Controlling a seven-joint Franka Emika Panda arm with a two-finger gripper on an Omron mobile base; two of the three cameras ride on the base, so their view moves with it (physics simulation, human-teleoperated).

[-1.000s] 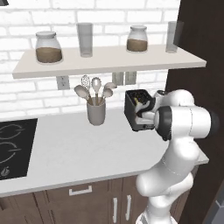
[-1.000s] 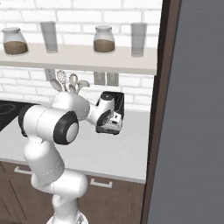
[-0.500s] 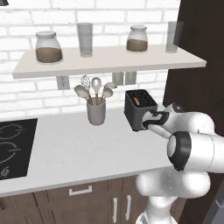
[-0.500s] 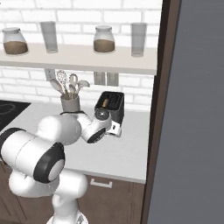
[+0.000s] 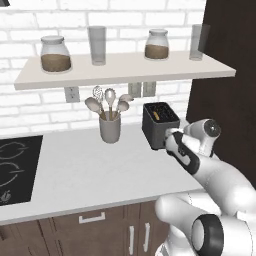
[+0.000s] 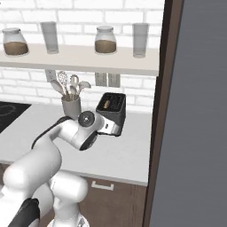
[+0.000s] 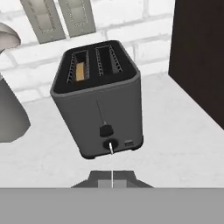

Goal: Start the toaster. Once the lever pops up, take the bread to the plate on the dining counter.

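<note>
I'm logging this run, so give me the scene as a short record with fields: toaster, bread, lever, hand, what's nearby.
toaster: black toaster on the white worktop, near the wall
bread: tan slice sunk in one slot
lever: knob low on the front slit
hand: hand shut, just in front of the toaster, holding nothing
nearby: grey utensil cup beside the toaster; shelf with jars and glasses above

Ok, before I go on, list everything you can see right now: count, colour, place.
toaster: one, black, on the worktop below the shelf's right end
bread: one, tan, sunk in a toaster slot
utensil cup: one, grey, holding spoons and a whisk, left of the toaster
jars: two, glass with brown contents, on the shelf
glasses: two, clear, on the shelf
hob: one, black, at the worktop's left end
wall outlets: grey, on the brick wall
gripper: one, shut, facing the toaster's front
</note>
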